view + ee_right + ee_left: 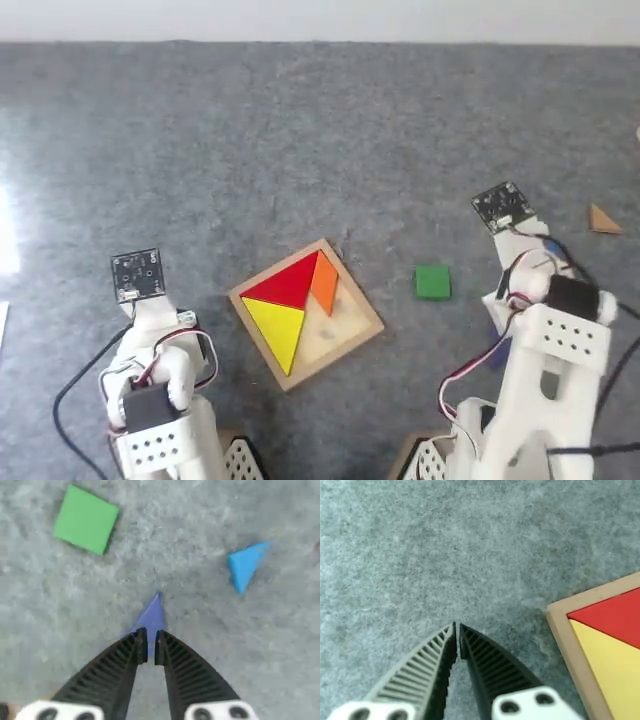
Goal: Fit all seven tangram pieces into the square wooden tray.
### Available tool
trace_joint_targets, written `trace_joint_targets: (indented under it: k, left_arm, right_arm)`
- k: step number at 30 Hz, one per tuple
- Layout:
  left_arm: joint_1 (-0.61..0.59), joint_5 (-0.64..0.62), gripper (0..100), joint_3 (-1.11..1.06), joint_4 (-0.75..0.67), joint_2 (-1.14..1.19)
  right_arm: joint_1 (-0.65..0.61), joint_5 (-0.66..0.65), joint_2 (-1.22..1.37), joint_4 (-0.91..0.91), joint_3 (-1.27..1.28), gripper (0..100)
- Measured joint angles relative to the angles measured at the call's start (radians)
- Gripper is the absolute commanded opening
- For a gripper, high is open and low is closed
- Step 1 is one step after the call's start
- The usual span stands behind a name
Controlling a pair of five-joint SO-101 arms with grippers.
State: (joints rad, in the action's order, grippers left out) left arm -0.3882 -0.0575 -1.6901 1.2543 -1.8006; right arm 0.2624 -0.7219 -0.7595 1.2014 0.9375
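Above a violet triangle (153, 614) lying flat, the right pincer (149, 644) stands narrow over the grey desk (45, 610), jaws empty. Beyond its tips lie a green square (86, 519) and a blue triangle (246, 565), well apart. The left pincer (457, 632) has its jaws together on nothing. The square wooden tray (560, 625) sits just beside its tips, with a red piece (612, 615) and a yellow piece (615, 670) inside.
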Motion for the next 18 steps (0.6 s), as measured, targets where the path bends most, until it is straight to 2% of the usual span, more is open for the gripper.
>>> trace_joint_targets:
  k: [5,11,18]
  left_arm:
    - [0.000,0.000,1,0.000,0.000,0.000]
    - [0.000,0.000,1,0.000,0.000,0.000]
    - [0.000,0.000,1,0.000,0.000,0.000]
  right_arm:
    - [0.002,0.049,0.000,-0.066,0.046,12.4]
    - [0.000,0.055,0.014,-0.075,0.048,12.3]
    - [0.009,0.081,0.296,-0.040,-0.107,12.3]
